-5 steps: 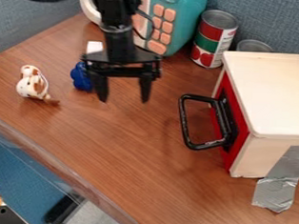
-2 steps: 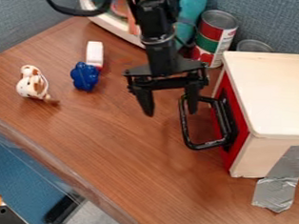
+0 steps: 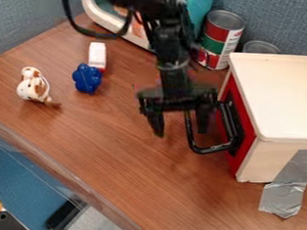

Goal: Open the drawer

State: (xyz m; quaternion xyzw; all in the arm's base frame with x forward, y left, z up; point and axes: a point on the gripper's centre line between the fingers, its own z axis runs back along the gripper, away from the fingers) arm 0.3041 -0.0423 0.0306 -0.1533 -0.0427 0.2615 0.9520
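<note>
- My hand (image 3: 180, 132) hangs over the wooden counter (image 3: 126, 179), two fingers spread apart.
- Just beside it stands the red-fronted drawer (image 3: 247, 137), shut in its pale wooden box (image 3: 288, 96), with the black handle (image 3: 209, 149) jutting toward my hand.
- My finger nearer the drawer, pictured at the handle's open loop, overlaps it in the camera view; whether they touch, I cannot tell.
- My other finger hangs outside the loop, on the side away from the drawer.
</note>
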